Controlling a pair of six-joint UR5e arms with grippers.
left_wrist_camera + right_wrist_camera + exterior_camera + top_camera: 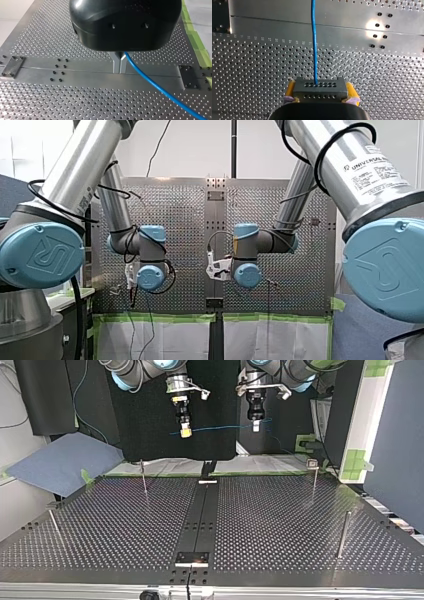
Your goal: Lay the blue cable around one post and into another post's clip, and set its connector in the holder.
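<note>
Both grippers hang above the table's far edge in the top view, with the blue cable (220, 428) stretched between them. My right gripper (185, 433), at that view's left, is shut on the cable's connector. Its wrist view shows yellow pads (351, 90) clamped on the sides of the dark grey connector (320, 92), with the cable (314, 42) running straight ahead from it. My left gripper (255, 425), at the top view's right, is shut on the cable. In its wrist view the metal fingertips (119, 60) pinch the cable (150, 82), which trails off beside them.
Thin posts stand on the perforated table (280, 525): one at the far left (143, 476), one with a clip on top at the far right (314, 476), one at the near right (343, 532), one at the near left (54, 522). A dark centre strip (200, 515) carries a small plate (192, 558).
</note>
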